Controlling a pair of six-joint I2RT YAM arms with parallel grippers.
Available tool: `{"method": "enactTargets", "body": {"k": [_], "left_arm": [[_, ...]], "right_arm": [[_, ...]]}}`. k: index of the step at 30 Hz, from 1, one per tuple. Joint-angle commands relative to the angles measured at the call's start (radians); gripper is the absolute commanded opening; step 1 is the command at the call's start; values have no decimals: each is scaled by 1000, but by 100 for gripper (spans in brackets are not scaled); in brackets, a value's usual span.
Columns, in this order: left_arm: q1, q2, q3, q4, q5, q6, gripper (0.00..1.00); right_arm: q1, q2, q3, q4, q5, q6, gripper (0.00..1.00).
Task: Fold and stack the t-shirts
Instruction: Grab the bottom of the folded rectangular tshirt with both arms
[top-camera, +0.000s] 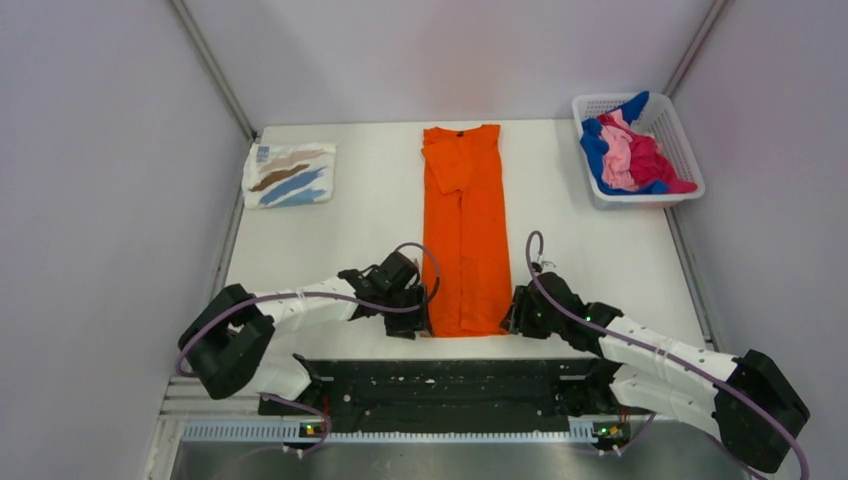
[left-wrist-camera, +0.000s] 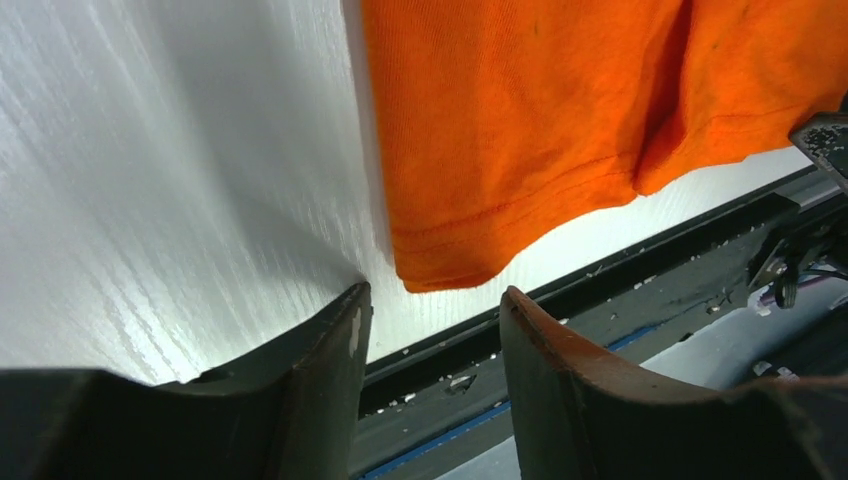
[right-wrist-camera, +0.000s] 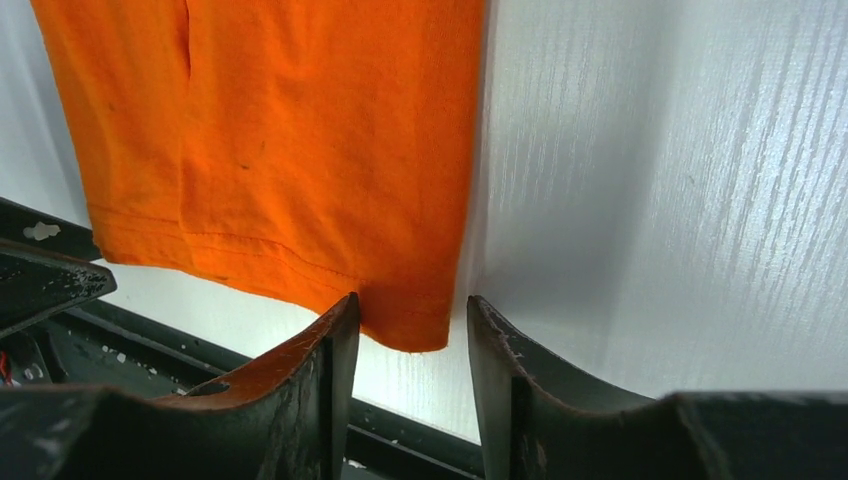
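Note:
The orange t-shirt (top-camera: 465, 225) lies flat in a long narrow strip down the table's middle, collar at the far end, hem near me. My left gripper (top-camera: 423, 325) is open at the hem's left corner; in the left wrist view the corner (left-wrist-camera: 440, 270) lies just ahead of the gap (left-wrist-camera: 432, 300). My right gripper (top-camera: 512, 318) is open at the hem's right corner (right-wrist-camera: 415, 320), which lies between the fingertips (right-wrist-camera: 405, 310). A folded white t-shirt with brown and blue streaks (top-camera: 290, 174) lies at the far left. Blue, pink and magenta t-shirts (top-camera: 630, 152) fill the basket.
A white lattice basket (top-camera: 682, 150) stands at the far right corner. The black frame rail (top-camera: 450, 385) runs along the table's near edge, right behind the hem. Grey walls close in on both sides.

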Motion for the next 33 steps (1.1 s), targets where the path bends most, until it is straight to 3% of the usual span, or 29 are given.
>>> {"method": "enactTargets", "body": {"k": [1,10,12,15,16,28,33], "left_arm": [[-3,43,19,17,9,12,53],[-3,105,50,51,1,30,40],[-3,121,51,55,16,31,32],[-4,127,44,43,22,31,9],[-3,124,41,40,24,30,0],[-44,-46,-75,88,151,-13,0],[-43,-63,-26,99,136,10,0]], "right_arm": [[-5,20,-2,21,-3,10,41],[-6,42,-16,58,-27,4,21],[-5,43,-18,58,-27,2,16],[-6,42,-20,52,-46,-4,0],[-6,39,-21,44,-53,-6,0],[-2,-162,-58,-71,-207,60,0],[-3,-180,-23,-86,-155,48,0]]}}
